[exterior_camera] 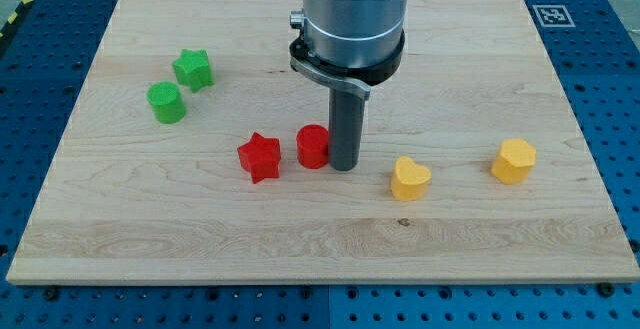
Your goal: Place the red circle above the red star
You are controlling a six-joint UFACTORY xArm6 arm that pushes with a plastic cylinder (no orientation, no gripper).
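Observation:
The red circle (312, 146) lies near the board's middle. The red star (260, 156) lies just to its left, a small gap between them, slightly lower in the view. My tip (343, 166) rests on the board right next to the red circle's right side, touching or nearly touching it. The rod rises from there to the arm's grey body at the view's top.
A green star (193, 69) and a green circle (166, 102) lie at the upper left. A yellow heart (409, 179) and a yellow hexagon-like block (513, 160) lie at the right. The wooden board (120, 219) ends on a blue perforated table.

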